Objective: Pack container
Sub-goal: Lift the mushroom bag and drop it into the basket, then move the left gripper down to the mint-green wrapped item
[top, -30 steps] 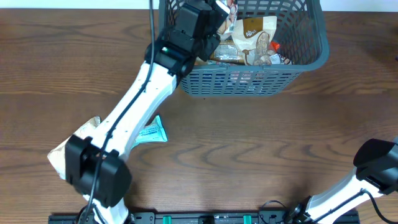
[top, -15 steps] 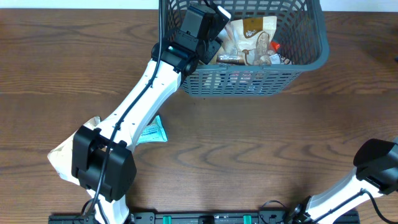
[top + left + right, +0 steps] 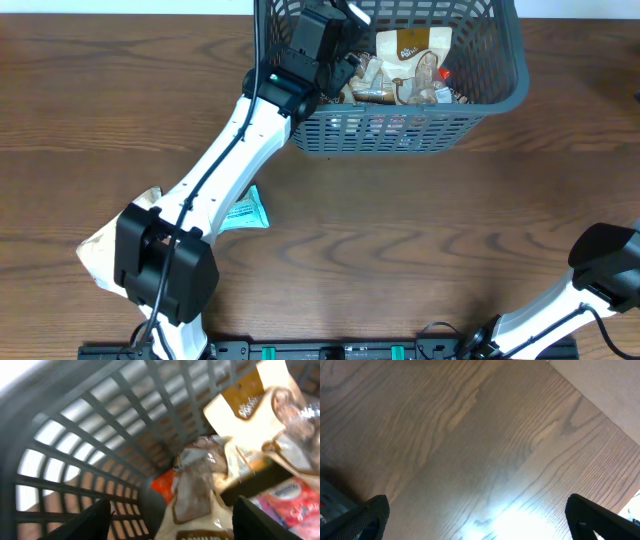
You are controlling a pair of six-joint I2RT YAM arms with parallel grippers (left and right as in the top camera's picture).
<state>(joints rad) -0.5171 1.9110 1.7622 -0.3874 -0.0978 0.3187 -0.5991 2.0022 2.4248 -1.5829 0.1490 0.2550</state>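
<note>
The container (image 3: 400, 132), a dark grey lattice basket, stands at the back of the table and holds several snack packets. My left gripper (image 3: 340, 45) reaches down inside its left end. In the left wrist view, the left gripper (image 3: 175, 525) is open, its jaws wide apart on either side of a cream and brown packet (image 3: 192, 495) that lies loose below them. A larger cream packet (image 3: 250, 405) and a red one (image 3: 290, 497) lie beside it, and the basket wall (image 3: 90, 435) is close on the left. My right gripper (image 3: 480, 520) is open over bare wood.
A teal packet (image 3: 245, 212) lies on the table by the left arm. A beige packet (image 3: 100, 250) sits at the front left, partly under that arm. The right arm (image 3: 600, 265) rests at the front right corner.
The left jaws have gone from shut to open inside the basket. The cream packet has shifted a little to the right. The right arm is still.
</note>
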